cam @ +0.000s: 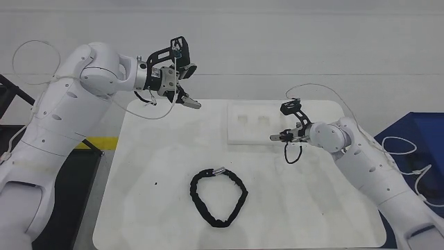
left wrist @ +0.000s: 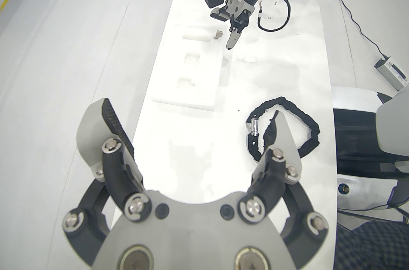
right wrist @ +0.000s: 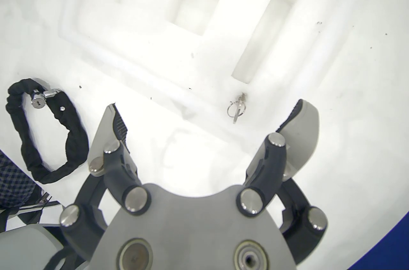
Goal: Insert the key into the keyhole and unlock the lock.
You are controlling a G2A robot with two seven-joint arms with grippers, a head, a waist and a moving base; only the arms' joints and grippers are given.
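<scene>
Key (right wrist: 236,107) just ahead of my right gripper (right wrist: 206,111), fingers spread wide, empty.
Shaft points back toward it; left gripper (left wrist: 191,111) also spread, well apart.

bright, even light from above. the white desk (left wrist: 306,67) glares, nearly washing out the foam block (right wrist: 153,38) edges; shadows are faint and soft. wrist views bow straight lines near their borders.
</scene>
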